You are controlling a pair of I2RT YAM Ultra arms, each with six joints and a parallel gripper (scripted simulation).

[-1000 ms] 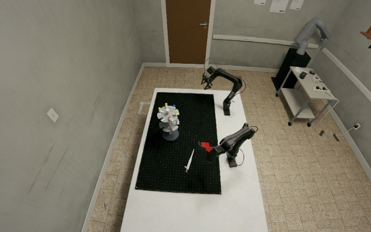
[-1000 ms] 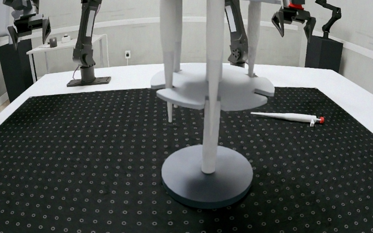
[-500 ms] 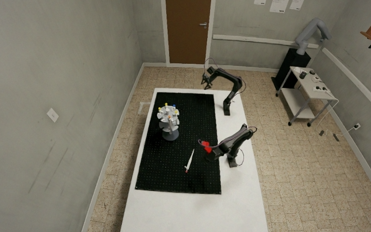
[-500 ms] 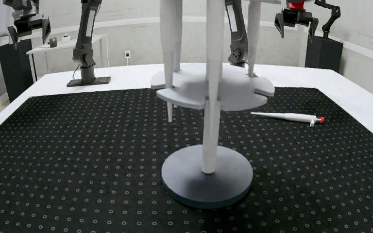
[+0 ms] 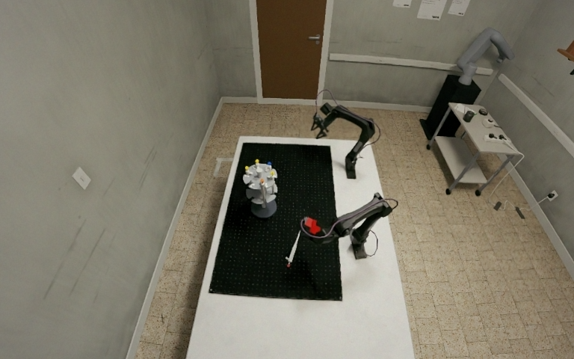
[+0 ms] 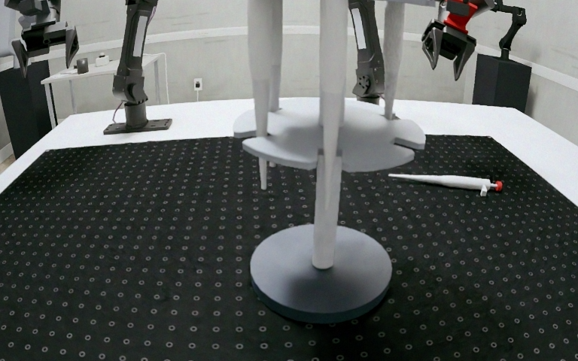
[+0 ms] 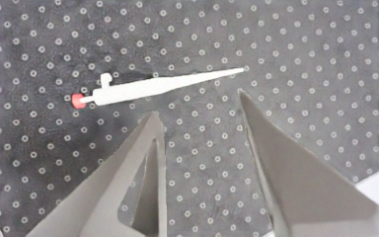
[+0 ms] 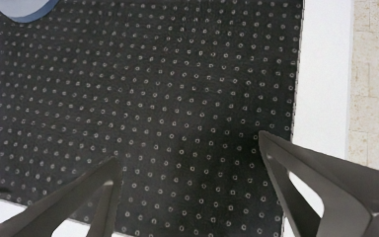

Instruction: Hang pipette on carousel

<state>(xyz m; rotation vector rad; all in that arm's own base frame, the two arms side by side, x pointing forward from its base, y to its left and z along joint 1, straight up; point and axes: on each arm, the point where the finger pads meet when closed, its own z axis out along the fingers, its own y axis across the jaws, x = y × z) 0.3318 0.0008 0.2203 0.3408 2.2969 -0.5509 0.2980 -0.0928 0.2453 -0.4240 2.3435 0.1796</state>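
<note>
Left pincer [image 5: 308, 221] [image 6: 445, 73] [image 7: 197, 103] hangs half-open above the ring-dotted black mat [image 5: 300, 182] [image 6: 170, 255] [image 7: 306, 39] [image 8: 197, 99], near a smooth, tapering white pipette [image 5: 294, 248] [image 6: 454, 181] [image 7: 143, 91]

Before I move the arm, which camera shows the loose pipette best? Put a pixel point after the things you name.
Left wrist: the pipette [image 5: 293, 249] [image 6: 456, 181] [image 7: 143, 90] shows whole from above, hook and red button distinct. Exterior shows it sideways, top only small; right wrist misses it.

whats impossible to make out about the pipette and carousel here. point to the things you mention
- Volume on the loose pipette's [image 5: 293, 249] [image 6: 460, 182] [image 7: 143, 90] red button [image 5: 288, 265] [image 6: 499, 186] [image 7: 78, 101]: too small in top and exterior, blurred in left wrist
- Carousel [image 5: 263, 206] [image 6: 277, 272] [image 8: 27, 10] volume marks: too small in top
- Carousel's head: cut off by the exterior's upper edge
- Rails at the slots' inner ends: too small in top
</note>
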